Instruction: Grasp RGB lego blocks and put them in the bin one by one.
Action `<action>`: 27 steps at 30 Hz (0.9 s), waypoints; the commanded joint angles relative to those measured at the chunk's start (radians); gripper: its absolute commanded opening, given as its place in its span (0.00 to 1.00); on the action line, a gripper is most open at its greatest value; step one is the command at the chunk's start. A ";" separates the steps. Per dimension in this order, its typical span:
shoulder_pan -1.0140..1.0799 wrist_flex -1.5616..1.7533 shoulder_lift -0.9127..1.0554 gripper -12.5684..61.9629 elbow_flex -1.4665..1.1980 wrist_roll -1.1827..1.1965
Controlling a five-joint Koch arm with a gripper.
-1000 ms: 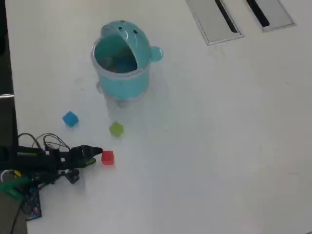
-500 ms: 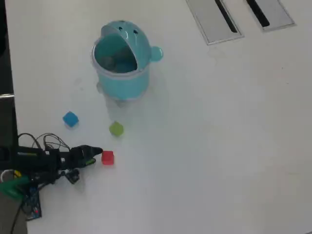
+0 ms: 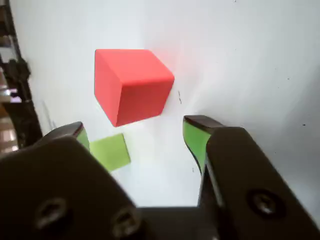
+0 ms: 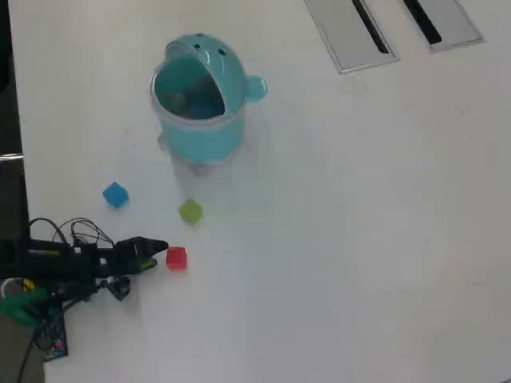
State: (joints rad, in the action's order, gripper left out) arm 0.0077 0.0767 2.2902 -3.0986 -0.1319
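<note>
Red lego block [image 3: 132,85] sits on the table just ahead of my gripper [image 3: 137,137], at 12 o'clock in the wrist view, jaws spread and empty; I judge I should advance until the block is between the pads, then close squarely on its flat faces
</note>
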 commanded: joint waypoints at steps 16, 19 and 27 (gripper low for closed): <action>0.054 0.396 0.060 0.62 -0.071 -0.141; 0.072 0.554 0.060 0.61 -0.071 -0.207; 0.087 0.787 0.060 0.61 -0.067 -0.365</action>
State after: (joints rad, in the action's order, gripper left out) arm 0.0951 0.7424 2.2902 -3.0971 -0.4510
